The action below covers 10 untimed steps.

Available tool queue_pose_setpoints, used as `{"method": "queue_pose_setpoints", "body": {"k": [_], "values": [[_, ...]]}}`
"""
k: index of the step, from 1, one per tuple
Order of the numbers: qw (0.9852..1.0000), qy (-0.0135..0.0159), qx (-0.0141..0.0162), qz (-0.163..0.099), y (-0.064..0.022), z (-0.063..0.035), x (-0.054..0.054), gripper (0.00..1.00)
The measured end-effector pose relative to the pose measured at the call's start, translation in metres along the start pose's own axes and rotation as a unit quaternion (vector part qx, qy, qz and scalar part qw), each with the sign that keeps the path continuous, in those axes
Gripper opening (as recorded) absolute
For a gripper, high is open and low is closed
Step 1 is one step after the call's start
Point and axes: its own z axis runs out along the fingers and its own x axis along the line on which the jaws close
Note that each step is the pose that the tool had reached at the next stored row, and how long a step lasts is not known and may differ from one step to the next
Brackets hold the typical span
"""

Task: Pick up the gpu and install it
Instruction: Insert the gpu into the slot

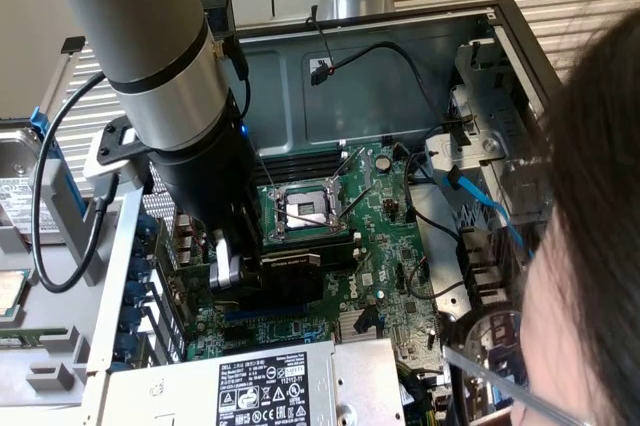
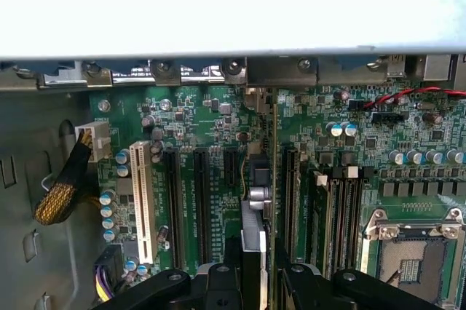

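The big open computer case [image 1: 400,76] lies on its side. Inside it sits the wide green motherboard [image 1: 395,236], with a bare square chip socket [image 1: 305,211] off to one side of the jaws and a gray power box [image 1: 270,386] close by on the other. A long black cable [image 1: 390,56] loops across the case floor.

The gripper [image 2: 255,270] is down inside the case, its jaws clenched on the gpu [image 2: 261,201], pinching the thin card from both flat sides. In the exterior view the gpu [image 1: 285,271] hangs right under the gripper [image 1: 235,271], low over the long black slots [image 2: 200,201] that run beside the jaws.

The card looks light and stiff, but I think it could break easily. Holding its board edges seems safer than squeezing the fan.
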Motion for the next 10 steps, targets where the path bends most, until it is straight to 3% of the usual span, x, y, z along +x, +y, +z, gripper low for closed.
{"method": "queue_pose_setpoints", "body": {"k": [10], "values": [[1.0, -0.0007, 0.0007, 0.0, 0.0001, 0.0005, 0.0, 0.27]]}}
